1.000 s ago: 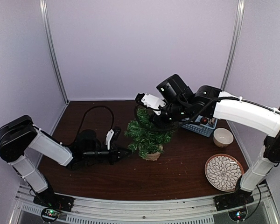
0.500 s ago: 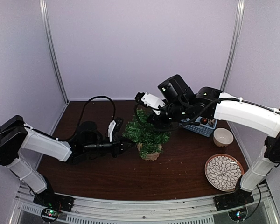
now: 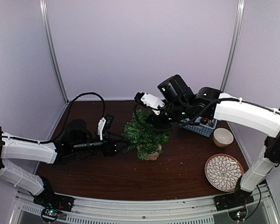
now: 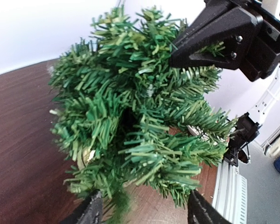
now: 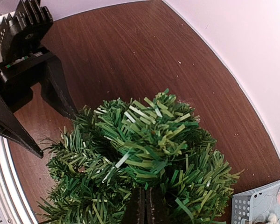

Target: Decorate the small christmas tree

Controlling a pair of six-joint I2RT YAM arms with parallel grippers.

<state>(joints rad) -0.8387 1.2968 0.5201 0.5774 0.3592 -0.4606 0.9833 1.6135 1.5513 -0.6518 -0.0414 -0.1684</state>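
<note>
Green-needled, the small christmas tree [image 3: 147, 135] stands mid-tabletop [image 3: 177, 173] in its burlap pot [image 3: 151, 155]. The left gripper [image 4: 144, 209] has its jaws wide around the lower branches; best close low, gently, to steady it. The right gripper [image 5: 145, 206] has its jaws pressed together in the crown, any ornament hidden

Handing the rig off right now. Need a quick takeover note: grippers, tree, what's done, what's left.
Left gripper: open, low at the left side of the small christmas tree, facing its lower branches, gripping nothing.
Right gripper: shut, tips buried in the treetop needles; whether it pinches anything is hidden.
Tree: standing in its pot mid-table. Grey basket with small decorations is back right, with bowl and patterned plate nearer.
Done: no ornament clearly visible on the tree.
Left: probably hanging the decorations.
</note>
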